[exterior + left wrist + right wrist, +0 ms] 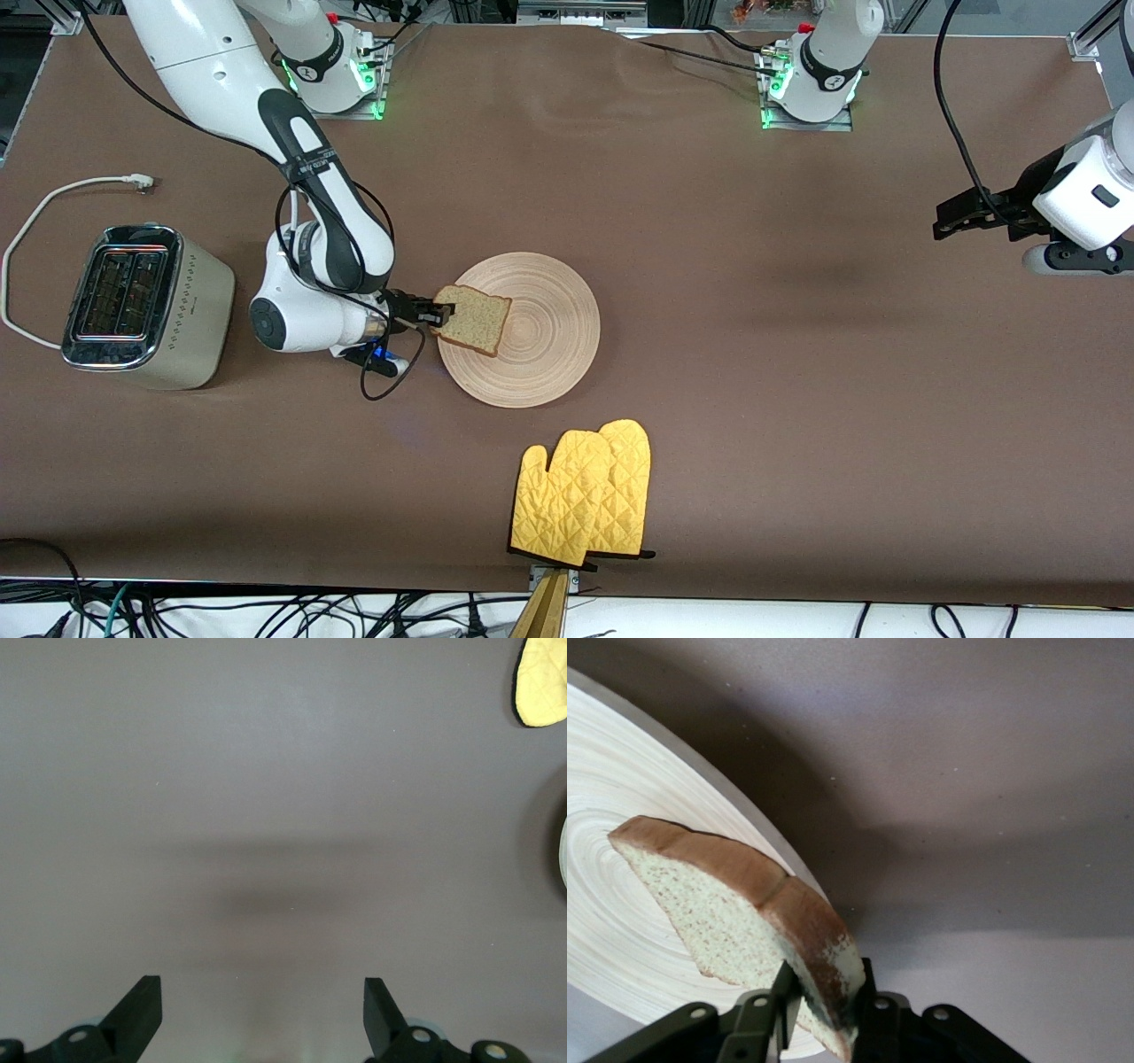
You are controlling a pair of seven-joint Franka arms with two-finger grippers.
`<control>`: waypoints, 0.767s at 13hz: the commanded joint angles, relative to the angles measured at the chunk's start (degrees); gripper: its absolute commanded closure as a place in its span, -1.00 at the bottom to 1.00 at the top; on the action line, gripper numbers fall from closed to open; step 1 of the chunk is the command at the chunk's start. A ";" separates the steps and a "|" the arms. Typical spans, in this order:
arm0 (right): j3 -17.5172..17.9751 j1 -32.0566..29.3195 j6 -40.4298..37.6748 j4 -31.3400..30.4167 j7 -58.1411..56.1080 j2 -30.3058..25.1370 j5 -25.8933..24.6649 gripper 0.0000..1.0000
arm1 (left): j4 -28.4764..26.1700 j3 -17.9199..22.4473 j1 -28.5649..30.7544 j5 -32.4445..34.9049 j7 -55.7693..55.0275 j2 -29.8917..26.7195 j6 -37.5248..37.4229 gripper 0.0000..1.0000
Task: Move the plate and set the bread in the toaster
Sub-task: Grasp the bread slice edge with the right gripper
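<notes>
The pale wooden plate [530,330] with ring grooves lies near the middle of the table. My right gripper [440,312] is closing on the bread slice [475,318] at its crust edge, a little above the plate's rim toward the right arm's end. In the right wrist view the bread [735,904] stands between the fingers [864,992], over the plate [620,815]. The cream toaster [142,306] with chrome top stands at the right arm's end of the table. My left gripper [950,217] is open and empty, waiting above bare table at the left arm's end [261,1010].
A yellow oven mitt [586,494] lies nearer to the front camera than the plate, by the table's edge; a corner shows in the left wrist view [542,687]. The toaster's white cord [35,221] loops beside it. Brown cloth covers the table.
</notes>
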 commanded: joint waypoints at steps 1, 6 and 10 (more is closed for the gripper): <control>-0.25 0.53 1.01 -0.76 0.09 -1.68 -0.34 1.00 | 1.68 0.06 0.42 -0.94 1.09 1.45 -1.22 -1.00; -0.43 0.44 0.31 2.41 -0.18 -1.86 -0.52 1.00 | 1.68 -0.12 -0.62 -0.07 1.01 2.69 1.06 -1.00; -0.25 0.96 -0.31 3.46 0.08 -1.95 -11.21 1.00 | 1.24 -0.03 0.34 -0.15 1.71 2.78 0.98 -1.00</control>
